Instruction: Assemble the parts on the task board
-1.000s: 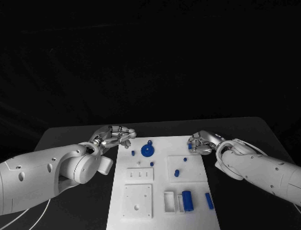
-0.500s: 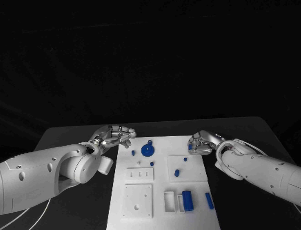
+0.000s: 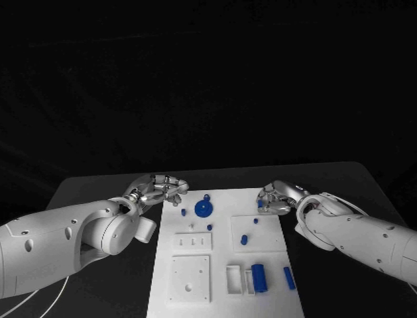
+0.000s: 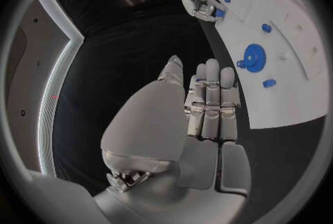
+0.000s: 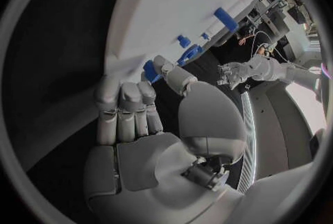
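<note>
right robot hand point(image 3: 276, 197) | pinches blue part point(image 5: 151, 71) | task board point(image 3: 223, 291) far edge

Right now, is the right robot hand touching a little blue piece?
Touching. In the right wrist view, the right robot hand has a small blue piece pinched at its fingertips by the task board edge. The left wrist view shows it too.

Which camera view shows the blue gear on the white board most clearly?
The left wrist view: there the blue gear is large, and its toothed rim and hub are plain. The head view shows the gear small, as a round blue spot with a knob. In the right wrist view it is a partly hidden blue sliver.
</note>
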Motion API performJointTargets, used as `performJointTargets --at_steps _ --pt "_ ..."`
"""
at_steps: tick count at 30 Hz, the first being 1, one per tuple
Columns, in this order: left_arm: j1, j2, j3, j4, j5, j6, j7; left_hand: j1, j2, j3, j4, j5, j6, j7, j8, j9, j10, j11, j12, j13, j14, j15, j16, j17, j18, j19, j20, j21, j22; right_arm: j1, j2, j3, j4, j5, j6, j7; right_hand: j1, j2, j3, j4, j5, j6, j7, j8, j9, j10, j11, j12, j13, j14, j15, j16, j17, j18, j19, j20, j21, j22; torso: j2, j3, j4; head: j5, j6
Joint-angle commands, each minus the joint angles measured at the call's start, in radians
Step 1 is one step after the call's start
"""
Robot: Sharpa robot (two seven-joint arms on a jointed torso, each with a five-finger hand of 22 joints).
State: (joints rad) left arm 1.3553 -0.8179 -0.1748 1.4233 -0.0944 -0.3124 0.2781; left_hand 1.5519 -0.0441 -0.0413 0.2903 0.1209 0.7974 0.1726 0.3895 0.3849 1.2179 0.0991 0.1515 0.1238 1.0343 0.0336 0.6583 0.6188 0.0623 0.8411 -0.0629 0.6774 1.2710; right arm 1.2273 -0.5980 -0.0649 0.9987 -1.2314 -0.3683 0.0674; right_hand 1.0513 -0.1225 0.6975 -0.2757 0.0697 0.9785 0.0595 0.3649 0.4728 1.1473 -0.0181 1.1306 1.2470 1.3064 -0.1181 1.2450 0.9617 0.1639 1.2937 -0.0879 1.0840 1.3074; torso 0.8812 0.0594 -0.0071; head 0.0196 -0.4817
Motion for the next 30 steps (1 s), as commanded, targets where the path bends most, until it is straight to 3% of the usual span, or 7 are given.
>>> performJointTargets --at_steps 1,7,13,17,22,26,30 --pt "0.001 0.004 0.001 0.0 -0.049 0.035 -0.027 -0.012 0.006 0.001 0.001 -0.007 0.019 -0.007 0.009 0.003 0.019 -0.008 0.011 0.006 -0.002 -0.005 0.006 -0.002 0.024 -0.002 -0.007 0.006 -0.002 0.021 -0.005 0.002 0.037 -0.067 -0.021 -0.078 -0.014 0.0 -0.003 0.01 -0.007 0.041 0.031 0.005 0.01 0.008 -0.002 0.008 0.004 -0.001 -0.009 -0.005 0.002 0.098 0.003 -0.012 0.006 0.015 -0.001 0.0009 -0.0017 -0.002 0.006" --pt "0.006 0.02 0.002 -0.017 -0.093 0.069 -0.101 -0.056 0.014 -0.002 0.002 -0.014 0.066 -0.025 0.019 0.005 0.072 -0.035 0.039 0.022 0.004 -0.01 0.013 -0.003 0.024 0.0 -0.011 0.013 -0.004 0.042 -0.025 0.006 0.135 -0.134 -0.032 -0.178 -0.026 0.008 -0.005 0.024 -0.013 0.045 0.028 0.005 0.015 0.012 -0.005 0.013 0.008 0.0 -0.012 -0.004 0.006 0.098 0.009 -0.018 0.006 0.013 -0.01 -0.001 -0.0065 -0.002 0.011" --pt "0.007 0.04 0.002 -0.026 -0.14 0.131 -0.186 -0.134 0.008 0.0 0.003 -0.037 0.089 -0.032 0.011 -0.001 0.092 -0.044 0.046 0.029 0.011 -0.015 0.021 -0.005 0.027 0.005 -0.017 0.023 -0.009 0.06 -0.03 0.01 0.221 -0.195 0.02 -0.274 -0.031 0.004 -0.005 0.027 -0.014 0.047 0.027 0.005 0.017 0.011 -0.007 0.013 0.008 0.0 -0.014 -0.003 0.008 0.098 0.011 -0.021 0.006 0.013 -0.024 -0.0041 -0.0115 0.003 0.015" --pt "0.01 0.052 0.002 -0.032 -0.056 0.166 -0.214 -0.15 -0.006 0.003 0.003 -0.064 0.093 -0.033 0.007 -0.003 0.098 -0.047 0.049 0.031 0.011 -0.016 0.023 -0.006 0.027 0.006 -0.018 0.026 -0.01 0.064 -0.015 0.01 0.254 -0.222 0.04 -0.296 -0.037 -0.005 -0.009 0.031 -0.014 0.048 0.026 0.004 0.018 0.01 -0.007 0.013 0.008 0.0 -0.014 -0.003 0.009 0.098 0.012 -0.023 0.006 0.013 -0.038 -0.0072 -0.0143 0.007 0.012" --pt "0.01 0.075 0.001 -0.051 -0.101 0.18 -0.25 -0.193 -0.015 0.008 0.003 -0.067 0.089 -0.03 -0.004 -0.008 0.094 -0.045 0.045 0.031 0.003 -0.013 0.022 -0.008 0.026 0.0 -0.017 0.026 -0.014 0.063 0.005 0.01 0.306 -0.266 0.064 -0.334 -0.042 -0.006 -0.011 0.035 -0.015 0.048 0.026 0.003 0.019 0.007 -0.007 0.01 0.007 0.0 -0.015 -0.003 0.01 0.098 0.013 -0.024 0.006 0.013 -0.055 -0.01 -0.0133 0.019 0.004" --pt "0.01 0.091 0.001 -0.059 -0.122 0.188 -0.291 -0.272 -0.019 0.009 0.005 -0.067 0.078 -0.024 -0.016 -0.013 0.083 -0.039 0.039 0.03 -0.008 -0.007 0.016 -0.013 0.024 -0.007 -0.012 0.024 -0.018 0.063 0.037 0.009 0.322 -0.294 0.082 -0.351 -0.042 -0.006 -0.01 0.035 -0.014 0.048 0.026 0.003 0.019 0.007 -0.008 0.01 0.007 0.0 -0.015 -0.003 0.01 0.098 0.013 -0.024 0.006 0.012 -0.066 -0.0107 -0.0154 0.025 0.003" --pt "0.01 0.103 0.001 -0.065 -0.154 0.192 -0.318 -0.39 -0.044 0.064 0.005 -0.07 0.051 -0.013 -0.035 -0.022 0.062 -0.031 0.028 0.027 -0.026 0.0 0.002 -0.023 0.032 -0.027 -0.004 0.014 -0.027 0.058 0.067 0.002 0.327 -0.314 0.088 -0.362 -0.041 -0.005 -0.009 0.035 -0.014 0.048 0.025 0.003 0.02 0.007 -0.008 0.01 0.006 0.0 -0.015 -0.003 0.01 0.098 0.013 -0.024 0.006 0.012 -0.079 -0.0138 -0.0178 0.033 -0.005"
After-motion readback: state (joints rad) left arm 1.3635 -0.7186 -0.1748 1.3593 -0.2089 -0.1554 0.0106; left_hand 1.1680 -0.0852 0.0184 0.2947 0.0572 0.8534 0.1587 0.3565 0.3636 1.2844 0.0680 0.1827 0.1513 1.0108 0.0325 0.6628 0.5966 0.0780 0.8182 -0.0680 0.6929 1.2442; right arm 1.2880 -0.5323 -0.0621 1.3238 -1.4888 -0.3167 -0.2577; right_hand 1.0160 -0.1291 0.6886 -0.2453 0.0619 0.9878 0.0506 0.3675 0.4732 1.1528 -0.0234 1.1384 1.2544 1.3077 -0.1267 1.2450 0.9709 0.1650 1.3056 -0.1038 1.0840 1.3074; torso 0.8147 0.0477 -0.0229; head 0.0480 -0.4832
